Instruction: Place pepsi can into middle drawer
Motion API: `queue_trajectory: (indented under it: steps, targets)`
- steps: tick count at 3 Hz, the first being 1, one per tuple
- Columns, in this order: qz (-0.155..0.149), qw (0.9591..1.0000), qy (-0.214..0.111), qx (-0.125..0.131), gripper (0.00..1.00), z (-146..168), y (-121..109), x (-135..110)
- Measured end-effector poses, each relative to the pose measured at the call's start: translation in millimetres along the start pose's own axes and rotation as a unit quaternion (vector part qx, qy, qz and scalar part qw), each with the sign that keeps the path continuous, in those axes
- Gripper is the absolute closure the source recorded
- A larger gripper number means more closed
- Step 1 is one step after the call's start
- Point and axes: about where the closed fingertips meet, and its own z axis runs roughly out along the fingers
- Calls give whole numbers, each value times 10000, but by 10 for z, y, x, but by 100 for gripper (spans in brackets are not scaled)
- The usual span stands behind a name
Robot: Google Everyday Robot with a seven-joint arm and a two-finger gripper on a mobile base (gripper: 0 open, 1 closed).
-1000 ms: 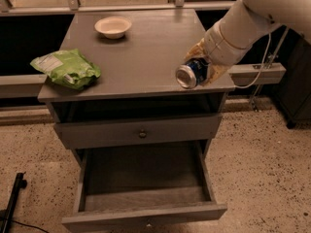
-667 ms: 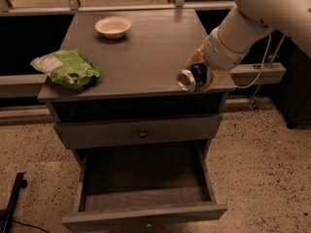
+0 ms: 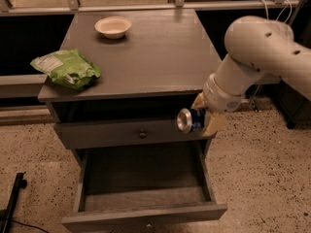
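At the front right corner of the grey worktop (image 3: 155,52), the robot's white arm (image 3: 252,57) reached in from the right and bent down past the front edge. Beneath the worktop, the middle drawer (image 3: 143,178) stood wide open, its plain grey box interior showing and its front panel nearest the camera. Above it, the shallower upper drawer front (image 3: 112,134) sat closed, a small round dark knob (image 3: 142,134) at its centre.

On the worktop, a green snack bag (image 3: 67,68) lay near the left edge, close to the front left corner. A pale bowl (image 3: 112,26) sat towards the back edge, left of centre, well apart from the bag.

The gripper (image 3: 201,118) hung just below the front right corner, in front of the right end of the upper drawer front and above the open drawer's right side. Its jaws pinched the pepsi can (image 3: 185,120), one above and one below. The can lay on its side in the air, clear of the worktop, its silver end turned left towards the camera and its blue body running back into the jaws.
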Motion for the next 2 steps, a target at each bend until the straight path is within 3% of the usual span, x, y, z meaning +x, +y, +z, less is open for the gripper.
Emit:
queue_trajectory:
  steps: [1,2]
  targets:
    - [703,9951,-340,-604,100,581,540,-178]
    - [760,9934,-311,-797,100,715,676,-165]
